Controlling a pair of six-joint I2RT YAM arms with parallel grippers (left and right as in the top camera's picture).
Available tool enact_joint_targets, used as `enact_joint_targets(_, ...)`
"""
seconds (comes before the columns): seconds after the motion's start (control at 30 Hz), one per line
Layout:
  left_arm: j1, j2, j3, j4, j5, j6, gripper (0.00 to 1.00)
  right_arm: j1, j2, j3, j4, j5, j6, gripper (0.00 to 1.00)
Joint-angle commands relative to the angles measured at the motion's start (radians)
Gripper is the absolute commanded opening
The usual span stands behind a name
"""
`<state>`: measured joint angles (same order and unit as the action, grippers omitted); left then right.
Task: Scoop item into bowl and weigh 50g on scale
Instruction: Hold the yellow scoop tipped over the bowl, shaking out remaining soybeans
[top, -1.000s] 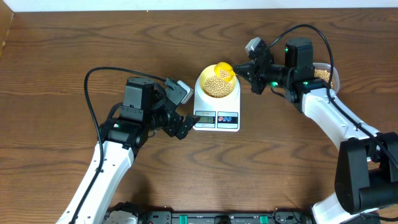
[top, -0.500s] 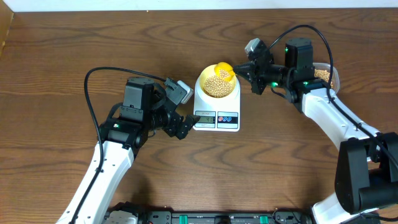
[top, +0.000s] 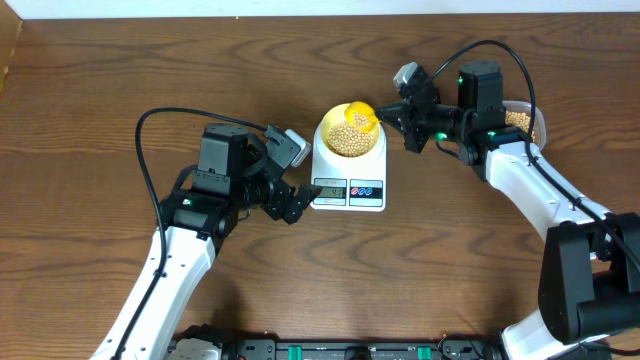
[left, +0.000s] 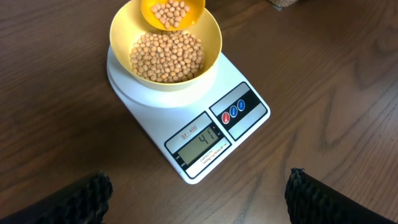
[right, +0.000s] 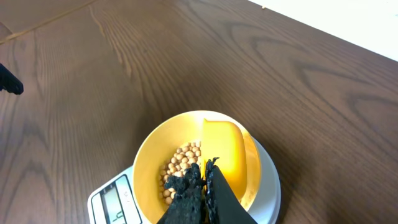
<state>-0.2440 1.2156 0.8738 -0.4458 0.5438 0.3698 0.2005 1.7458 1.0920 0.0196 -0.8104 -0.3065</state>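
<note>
Beans (left: 166, 57): lying heaped in the bowl (left: 120, 38) on top of the scale (left: 186, 121), covering the bowl's bottom; a smaller batch riding in the scoop (right: 227, 149) just above.
Bowl: sitting upright and centred on the round top at the back of the scale, looking roughly half filled.
Scale: resting flat on the table (top: 90, 120), with the display (left: 204, 140) showing what looks like 41, so seemingly running short of the 50 g target.
Scoop: hanging over the side of the bowl farthest from the scale's display, carrying a shallow layer of beans, not yet emptied.
Right gripper (right: 204, 173): pinching the scoop's handle between closed fingers, reaching in from the right of the scale.
Left gripper (left: 198, 198): waiting with fingers spread wide and grasping nothing, just beside the scale's front left corner.
Tub (top: 522, 118): sitting well to the right of the scale, partly hidden behind the right arm, holding more beans.
Done: bowl standing on the scale, most of the weight already lying in it.
Left: adding the last few grams, judging by the display; probably calling for trickling beans from the scoop, since dumping the whole load may be risking an overshoot past 50.
Risk: beans bouncing off the bowl's rim onto the scale or the table.
</note>
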Motion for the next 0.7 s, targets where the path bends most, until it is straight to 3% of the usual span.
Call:
enact_joint_targets(0.0,0.003,-0.009,-0.002,-0.002,-0.006,0.002,0.91,0.011,0.007,0.005,-0.001,-0.011,0.063,0.01)
enact_joint_targets(0.33,0.003,-0.009,-0.002,-0.002,-0.006,0.002,0.91,0.010,0.007,0.005,0.027,-0.075,0.303,0.01)
enact_joint_targets(0.67,0.003,-0.009,-0.002,-0.002,-0.006,0.002,0.91,0.010,0.007,0.005,0.050,-0.169,0.358,0.01)
